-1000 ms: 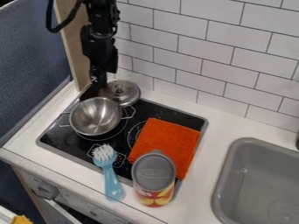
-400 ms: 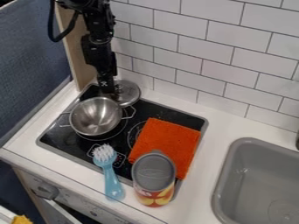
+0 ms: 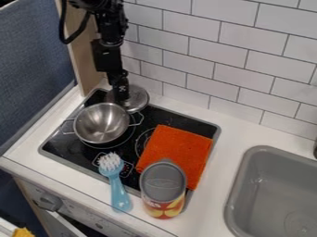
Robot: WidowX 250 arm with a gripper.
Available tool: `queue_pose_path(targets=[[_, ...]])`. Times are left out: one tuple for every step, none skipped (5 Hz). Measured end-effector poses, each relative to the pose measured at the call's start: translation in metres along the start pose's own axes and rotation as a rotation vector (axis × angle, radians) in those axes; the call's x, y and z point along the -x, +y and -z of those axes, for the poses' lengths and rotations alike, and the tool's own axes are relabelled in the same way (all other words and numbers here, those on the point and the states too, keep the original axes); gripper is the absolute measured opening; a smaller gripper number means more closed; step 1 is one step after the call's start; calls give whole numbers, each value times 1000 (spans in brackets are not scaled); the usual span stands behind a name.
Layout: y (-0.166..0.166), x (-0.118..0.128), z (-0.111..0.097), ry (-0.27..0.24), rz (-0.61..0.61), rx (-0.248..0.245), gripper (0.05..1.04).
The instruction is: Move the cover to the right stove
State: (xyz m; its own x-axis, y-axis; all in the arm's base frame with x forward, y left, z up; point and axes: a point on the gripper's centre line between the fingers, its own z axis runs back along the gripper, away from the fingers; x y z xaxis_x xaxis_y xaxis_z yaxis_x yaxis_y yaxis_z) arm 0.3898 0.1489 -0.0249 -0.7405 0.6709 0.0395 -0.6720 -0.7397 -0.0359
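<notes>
From where I stand, the pincer (image 3: 123, 98) hangs down over the metal cover (image 3: 140, 98) at the back of the black stove (image 3: 59, 144), right about where its knob should be, which I take to be the natural spot to grip; whether it is spread or pressed together I cannot tell, nor whether it touches; the cover lies just behind the steel pot (image 3: 101, 124), so I'd guess a straight lift is wanted first, to clear the rim and handle; the orange cloth (image 3: 176, 147) is spread over much of the right-hand side, maybe as a soft landing, though the cover could tilt on its folds; the can (image 3: 163, 183) stands upright at the cloth's near end and the blue brush (image 3: 119, 190) reaches from stove to surface (image 3: 236, 139), both in front, likely out of the cover's way.
</notes>
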Motion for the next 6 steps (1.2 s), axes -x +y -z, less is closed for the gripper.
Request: queue_pose_path(targets=[[3,10,0,-5,-52,11,1001],[3,15,8,-16,-78,10,1001],[-6,20,17,-24,-117,22,1001],[-10,19,20,-40,-130,21,948],[-11,20,20,-38,-140,26,676],[-9,20,21,-33,-130,22,407]])
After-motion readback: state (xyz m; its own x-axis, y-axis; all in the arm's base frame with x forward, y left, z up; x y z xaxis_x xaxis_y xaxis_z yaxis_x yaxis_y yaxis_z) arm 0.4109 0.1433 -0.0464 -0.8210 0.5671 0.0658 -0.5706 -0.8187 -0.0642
